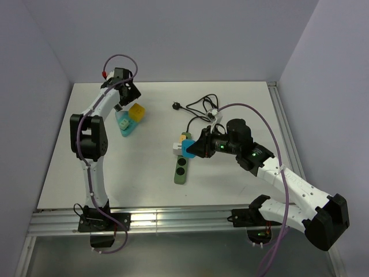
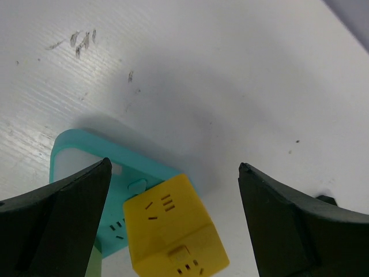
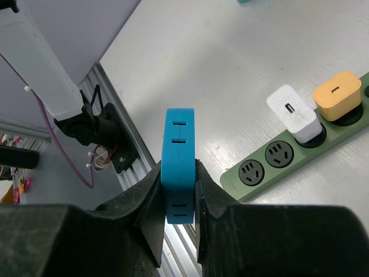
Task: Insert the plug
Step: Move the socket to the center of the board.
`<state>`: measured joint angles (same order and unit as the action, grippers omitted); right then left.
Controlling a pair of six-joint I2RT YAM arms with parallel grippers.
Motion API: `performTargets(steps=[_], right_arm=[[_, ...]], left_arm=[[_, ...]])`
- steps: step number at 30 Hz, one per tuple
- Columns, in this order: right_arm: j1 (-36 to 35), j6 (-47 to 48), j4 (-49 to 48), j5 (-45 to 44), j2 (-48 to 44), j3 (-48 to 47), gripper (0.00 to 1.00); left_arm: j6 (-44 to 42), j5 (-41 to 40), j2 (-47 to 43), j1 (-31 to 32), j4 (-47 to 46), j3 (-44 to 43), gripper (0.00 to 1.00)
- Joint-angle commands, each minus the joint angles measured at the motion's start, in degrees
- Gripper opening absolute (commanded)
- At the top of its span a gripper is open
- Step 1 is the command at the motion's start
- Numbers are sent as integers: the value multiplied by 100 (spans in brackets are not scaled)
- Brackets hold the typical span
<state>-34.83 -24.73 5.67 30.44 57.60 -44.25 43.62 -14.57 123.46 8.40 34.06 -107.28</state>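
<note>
Lighting: bright, even, from overhead. Shadows: soft, faint, one grey patch on table (image 2: 242, 75) behind teal adapter (image 2: 72, 153). Glare: bright streak along front rail (image 1: 150, 217). Focus: wrist-view foregrounds slightly soft; elsewhere sharp.

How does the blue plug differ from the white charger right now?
The blue plug is pinched in the right hand, unplugged; the white charger sits plugged into the green power strip. The blue plug is flat and slim; the white charger is blockier. Both are rectangular.
</note>
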Motion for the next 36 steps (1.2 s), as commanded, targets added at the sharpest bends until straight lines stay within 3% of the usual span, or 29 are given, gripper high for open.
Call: performTargets(steps=[1,5,12,24,36], right_arm=[[29,118,-119,24,-109,-102,0],[29,109,-145,15,-153,-40,0],[29,179,12,-160,-153,-92,0],[29,337,382,-521,-276,-110,0],[-348,671,882,-1187,-39,-444,0]], left_arm=[[-178,173,143,21,135,-249,95],[-432,551,266,82,-39,-83,90],[-1039,463,161,521,-4,320,87],[-1215,1211,-1060,1137,-681,2324,80],[-1866,1712,-2027,2227,-779,3126,76]])
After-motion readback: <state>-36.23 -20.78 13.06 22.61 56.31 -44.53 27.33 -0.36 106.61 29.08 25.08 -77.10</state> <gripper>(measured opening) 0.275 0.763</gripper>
